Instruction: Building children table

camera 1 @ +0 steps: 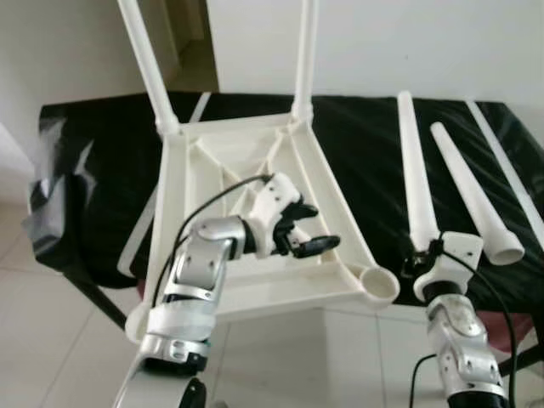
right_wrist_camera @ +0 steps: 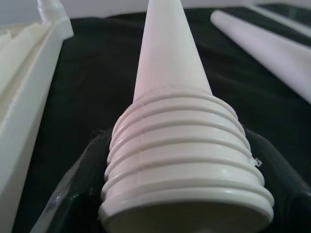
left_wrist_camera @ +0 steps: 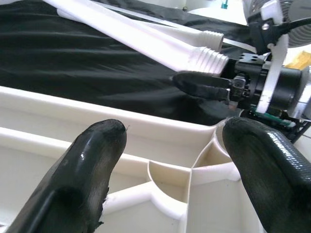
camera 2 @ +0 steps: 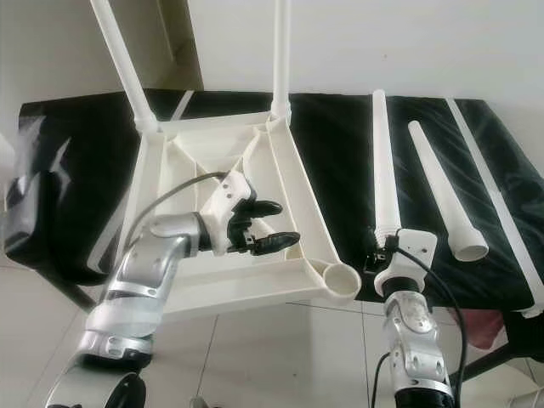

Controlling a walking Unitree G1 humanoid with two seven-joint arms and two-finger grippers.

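Note:
The white children's table top [camera 1: 170, 221] lies upside down on a black-covered surface. Two white legs [camera 1: 149, 64] [camera 1: 304, 51] stand screwed into its far corners. The near right corner socket [camera 1: 380, 285] is empty. My left gripper [camera 1: 323, 226] hovers open over the ribbed underside, just left of that socket, with nothing between its fingers [left_wrist_camera: 97, 145]. My right gripper [camera 1: 422, 255] is shut on the threaded end [right_wrist_camera: 180, 160] of a loose leg [camera 1: 412, 161], its far end raised off the cloth, right of the table top.
A second loose leg [camera 1: 472, 191] lies to the right of the held one, wide end toward me. A thin white strip [camera 1: 510, 170] runs along the far right. The black cloth [camera 1: 85, 170] hangs off the left edge. Tiled floor [camera 1: 289, 357] lies in front.

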